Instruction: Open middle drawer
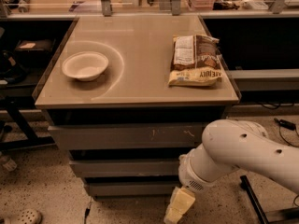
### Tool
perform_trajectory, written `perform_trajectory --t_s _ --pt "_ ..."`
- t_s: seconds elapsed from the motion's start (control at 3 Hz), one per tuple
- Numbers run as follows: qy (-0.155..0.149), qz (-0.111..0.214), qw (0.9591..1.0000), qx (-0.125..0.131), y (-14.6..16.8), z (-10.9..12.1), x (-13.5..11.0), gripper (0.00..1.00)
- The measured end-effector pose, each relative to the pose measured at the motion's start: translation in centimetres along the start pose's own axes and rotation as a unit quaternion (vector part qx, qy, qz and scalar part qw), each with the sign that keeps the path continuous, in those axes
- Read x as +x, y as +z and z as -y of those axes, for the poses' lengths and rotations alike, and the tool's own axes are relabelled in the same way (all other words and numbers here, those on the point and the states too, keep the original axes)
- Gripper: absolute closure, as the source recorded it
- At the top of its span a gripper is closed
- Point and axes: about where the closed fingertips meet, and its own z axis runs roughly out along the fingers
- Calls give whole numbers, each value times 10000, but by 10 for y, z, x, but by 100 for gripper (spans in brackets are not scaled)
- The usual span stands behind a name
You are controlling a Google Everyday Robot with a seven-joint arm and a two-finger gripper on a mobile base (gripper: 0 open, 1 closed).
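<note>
Grey, plain and without a handle, the middle drawer [124, 168] sits in the cabinet under the worktop [140, 85]. It lies between the scratched grey front [126, 136] above it and the narrower front [128, 188] below, and none of its inside shows. The pale cream end effector [179, 207] hangs low at the cabinet's right, below the middle drawer's level, by the right end of the lowest front and close to the speckled floor [46, 185]. Whether it is apart or together cannot be told. Its white arm [233, 148] reaches in from the right and overlaps the middle drawer's right end. On the worktop a white bowl [85, 65] stands at the left and a snack bag [195, 60] lies at the right, well apart.
</note>
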Motion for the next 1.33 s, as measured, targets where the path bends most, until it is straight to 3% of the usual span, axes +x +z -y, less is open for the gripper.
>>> perform_trajectory --t_s 0.33,0.67,1.33 --pt "-58 8 9999 -118 16 -7 2 0" --pt "89 65 9997 -213 60 -1 6 0" --pt "190 167 9997 57 120 41 5 0"
